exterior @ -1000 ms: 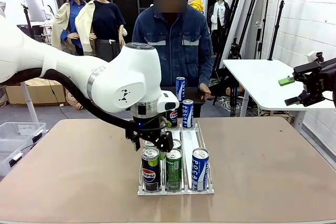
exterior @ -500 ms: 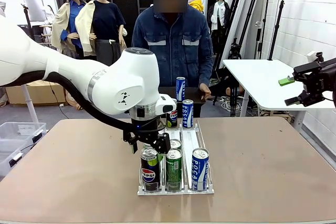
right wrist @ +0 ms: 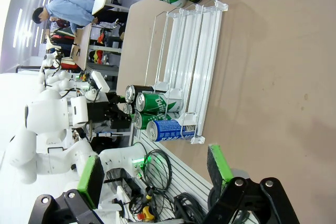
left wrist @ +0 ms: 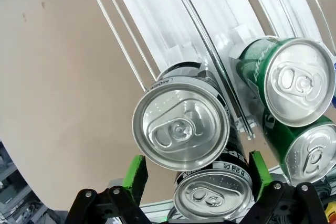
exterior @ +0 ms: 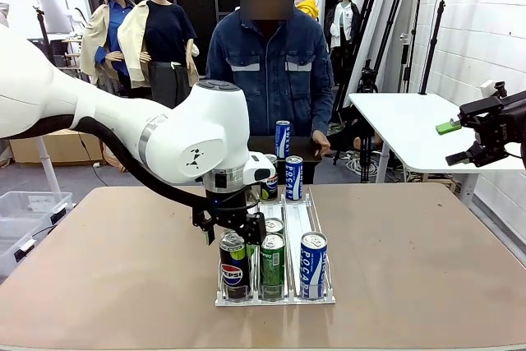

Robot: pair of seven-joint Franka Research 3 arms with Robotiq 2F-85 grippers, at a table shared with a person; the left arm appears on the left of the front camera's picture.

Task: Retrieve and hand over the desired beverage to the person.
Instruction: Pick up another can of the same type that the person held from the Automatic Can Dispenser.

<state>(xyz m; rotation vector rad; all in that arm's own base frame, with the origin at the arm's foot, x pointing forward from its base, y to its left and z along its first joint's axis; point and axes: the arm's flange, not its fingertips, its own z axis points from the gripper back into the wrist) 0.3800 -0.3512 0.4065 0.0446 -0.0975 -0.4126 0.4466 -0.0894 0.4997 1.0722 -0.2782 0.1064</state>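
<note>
Pepsi can (exterior: 235, 267) stands upright at the front of the left lane of the clear rack (exterior: 329, 299) on the table (exterior: 411, 244), just beside a green can (exterior: 272, 262). It is probably full and so fairly heavy, with a thin wall that is stiff but dentable and smooth enough to slip. A firm hold across the body just below the rim looks best. The left gripper (exterior: 233, 233) hangs directly above it with its jaws spread wide. Its green pads (left wrist: 137, 174) sit to either side of that lane's black cans, seemingly touching nothing and holding nothing.
</note>
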